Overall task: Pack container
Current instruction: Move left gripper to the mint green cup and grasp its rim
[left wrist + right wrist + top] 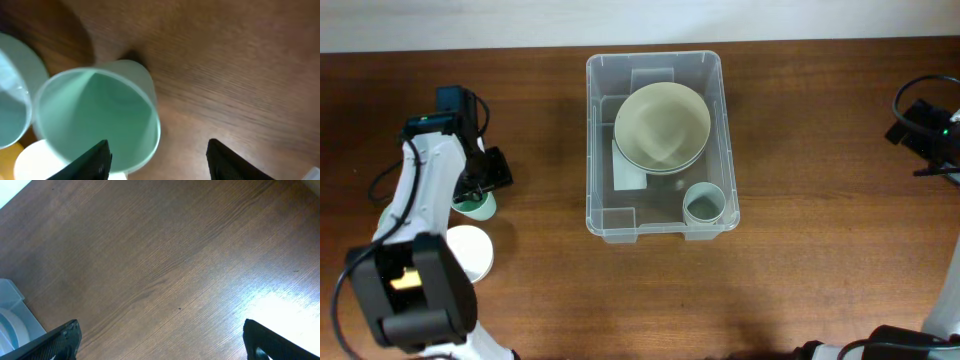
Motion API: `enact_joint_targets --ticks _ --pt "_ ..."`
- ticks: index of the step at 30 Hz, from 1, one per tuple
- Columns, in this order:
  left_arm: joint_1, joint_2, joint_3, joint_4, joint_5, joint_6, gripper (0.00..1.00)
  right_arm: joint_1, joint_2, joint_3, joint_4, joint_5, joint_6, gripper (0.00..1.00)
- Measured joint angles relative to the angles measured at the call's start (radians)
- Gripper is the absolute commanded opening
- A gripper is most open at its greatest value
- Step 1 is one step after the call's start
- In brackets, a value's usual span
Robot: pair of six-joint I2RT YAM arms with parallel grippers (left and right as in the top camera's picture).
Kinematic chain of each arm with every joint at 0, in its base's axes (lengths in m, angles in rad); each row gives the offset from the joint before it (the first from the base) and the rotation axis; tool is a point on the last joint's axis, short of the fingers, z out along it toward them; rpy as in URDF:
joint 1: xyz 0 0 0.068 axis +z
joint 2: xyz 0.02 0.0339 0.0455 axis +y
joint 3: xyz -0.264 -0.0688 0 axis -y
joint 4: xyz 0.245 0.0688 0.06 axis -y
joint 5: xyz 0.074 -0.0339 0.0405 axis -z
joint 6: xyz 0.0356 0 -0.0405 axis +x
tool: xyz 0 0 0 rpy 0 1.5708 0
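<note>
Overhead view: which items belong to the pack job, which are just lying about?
Job: container, bowls and small cup already in it, green cup at the open left gripper, white cup and pale cup beside it.
Lying about: nothing clear; right gripper hangs open over the table.

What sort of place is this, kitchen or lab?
Probably a lab bench, not a kitchen: a bare wooden table, a left arm and right arm with cabling, and a clear container holding bowls and a cup.
</note>
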Motion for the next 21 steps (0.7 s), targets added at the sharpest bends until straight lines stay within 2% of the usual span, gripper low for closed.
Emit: enact_joint_targets --ticks 4,6,7,11,17,21 --pt "0.0 0.062 -0.002 0.018 0.001 0.008 0.6 0.0 0.0 0.0 0.0 0.0 0.001 0.99" --pt "0.0 0.084 -0.003 0.023 0.001 0.008 0.35 0.0 0.0 0.0 0.0 0.0 0.0 0.99" --pt "0.0 0.092 -0.003 0.024 0.002 0.01 0.17 0.0 0.0 0.0 0.0 0.0 0.0 0.99" --pt "0.0 0.098 -0.005 0.025 0.004 0.018 0.01 0.0 0.0 0.0 0.0 0.0 0.0 0.99" --pt "0.0 0.098 0.039 -0.03 0.008 0.022 0.01 0.0 0.0 0.0 0.0 0.0 0.0 0.99" --pt "-0.023 0.095 0.169 -0.139 0.008 0.022 0.0 0.0 0.0 0.0 0.0 0.0 0.0 0.99"
